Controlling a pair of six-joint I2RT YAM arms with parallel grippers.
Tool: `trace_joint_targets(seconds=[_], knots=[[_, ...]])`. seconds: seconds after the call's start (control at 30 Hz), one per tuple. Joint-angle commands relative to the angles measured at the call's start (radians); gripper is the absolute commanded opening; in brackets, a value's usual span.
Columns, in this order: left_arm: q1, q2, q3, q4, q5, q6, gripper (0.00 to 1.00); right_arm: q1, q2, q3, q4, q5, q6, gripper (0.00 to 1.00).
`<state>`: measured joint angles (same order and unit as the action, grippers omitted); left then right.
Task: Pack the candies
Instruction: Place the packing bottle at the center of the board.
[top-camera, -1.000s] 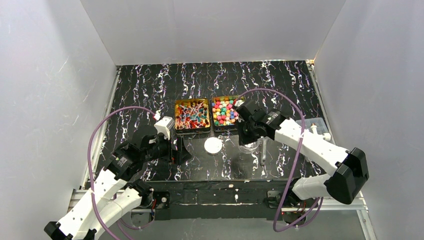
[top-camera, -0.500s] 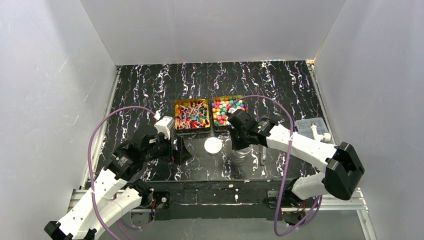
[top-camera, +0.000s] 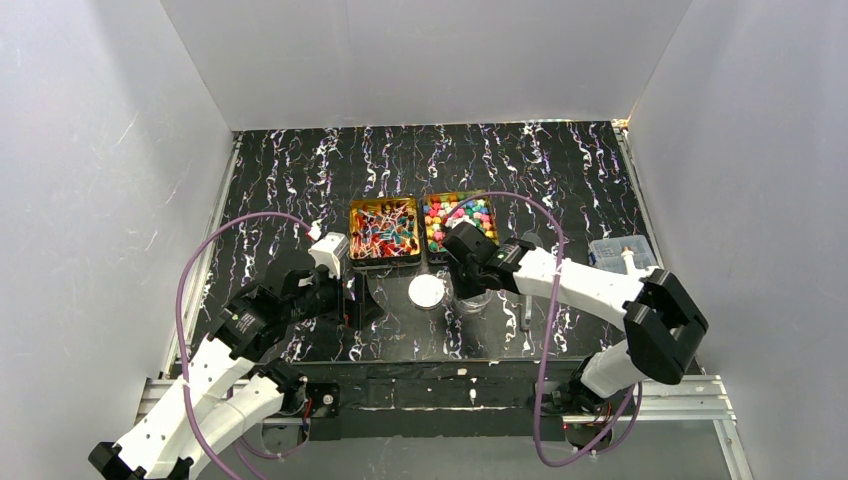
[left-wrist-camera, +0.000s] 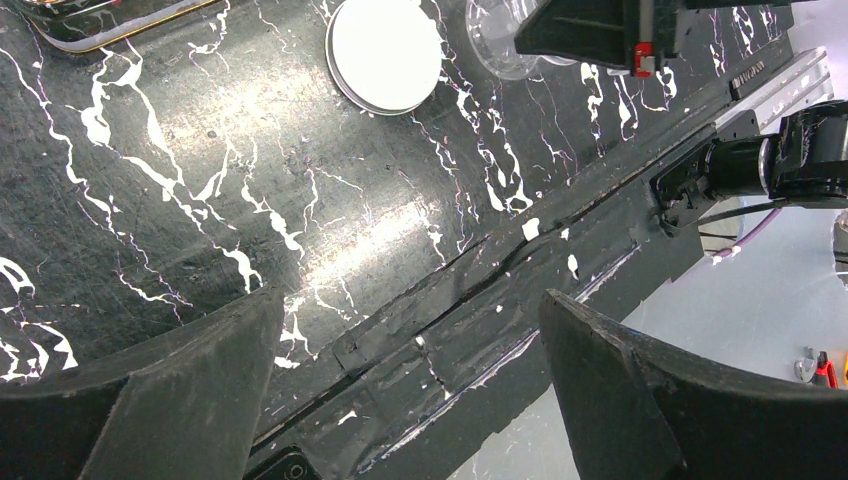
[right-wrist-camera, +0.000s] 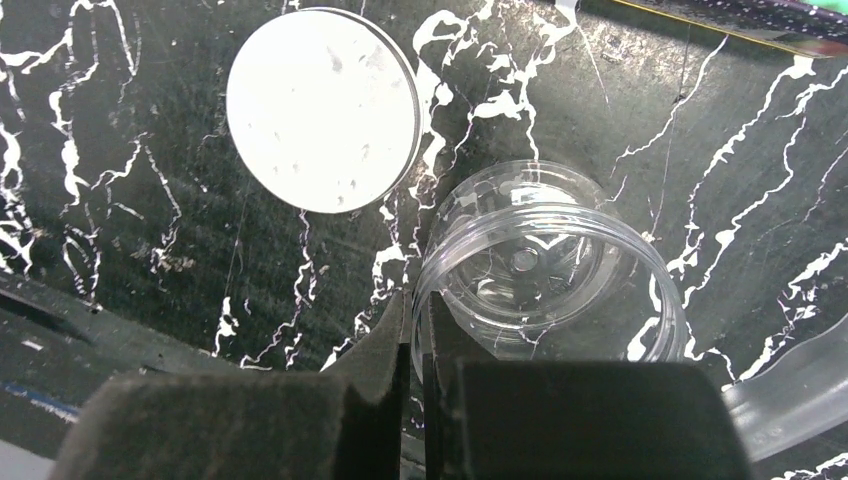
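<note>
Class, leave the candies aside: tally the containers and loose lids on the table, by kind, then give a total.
gold tins: 2
clear jar: 1
white round lid: 1
clear plastic box: 1
Total: 5

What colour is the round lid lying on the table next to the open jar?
Plain white; the lid shows best in the right wrist view.

The black marbled table (top-camera: 300, 170) bears two gold tins: a left tin (top-camera: 384, 260) and a right tin (top-camera: 455, 196); a white lid (top-camera: 426, 290) lies beside a clear jar (right-wrist-camera: 545, 275).
</note>
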<state>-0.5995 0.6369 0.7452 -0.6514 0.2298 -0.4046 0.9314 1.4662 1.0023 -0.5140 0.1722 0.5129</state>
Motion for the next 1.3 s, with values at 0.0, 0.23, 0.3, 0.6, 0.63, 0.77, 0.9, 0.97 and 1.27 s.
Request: trace_joint_targets(seconds=[0.0, 0.23, 0.3, 0.6, 0.63, 0.77, 0.9, 0.97, 1.27], knots=[[-0.003, -0.008, -0.009, -0.001, 0.013, 0.002, 0.98, 0.01, 0.036, 0.01, 0.052, 0.042, 0.014, 0.01], [-0.004, -0.003, -0.009, -0.001, 0.014, 0.003, 0.98, 0.01, 0.082, 0.024, 0.083, 0.046, 0.022, 0.01], [-0.004, -0.002, -0.009, -0.001, 0.013, 0.003, 0.98, 0.011, 0.098, 0.032, 0.089, 0.046, 0.019, 0.01], [-0.005, -0.005, -0.009, -0.001, 0.011, 0.004, 0.98, 0.014, 0.177, 0.083, 0.133, -0.011, 0.01, 0.01], [-0.004, -0.005, -0.009, -0.001, 0.011, 0.004, 0.98, 0.014, 0.187, 0.09, 0.139, -0.025, 0.009, 0.01], [-0.003, -0.004, -0.01, -0.001, 0.012, 0.004, 0.98, 0.034, 0.222, 0.119, 0.153, -0.057, 0.003, 0.01], [-0.004, -0.006, -0.009, -0.001, 0.013, 0.004, 0.98, 0.075, 0.258, 0.159, 0.154, -0.065, -0.002, 0.01], [-0.004, -0.005, -0.009, -0.001, 0.013, 0.003, 0.98, 0.093, 0.275, 0.177, 0.15, -0.062, -0.001, 0.01], [-0.003, -0.004, -0.009, 0.001, 0.017, 0.004, 0.98, 0.122, 0.274, 0.185, 0.092, -0.052, 0.014, 0.01]])
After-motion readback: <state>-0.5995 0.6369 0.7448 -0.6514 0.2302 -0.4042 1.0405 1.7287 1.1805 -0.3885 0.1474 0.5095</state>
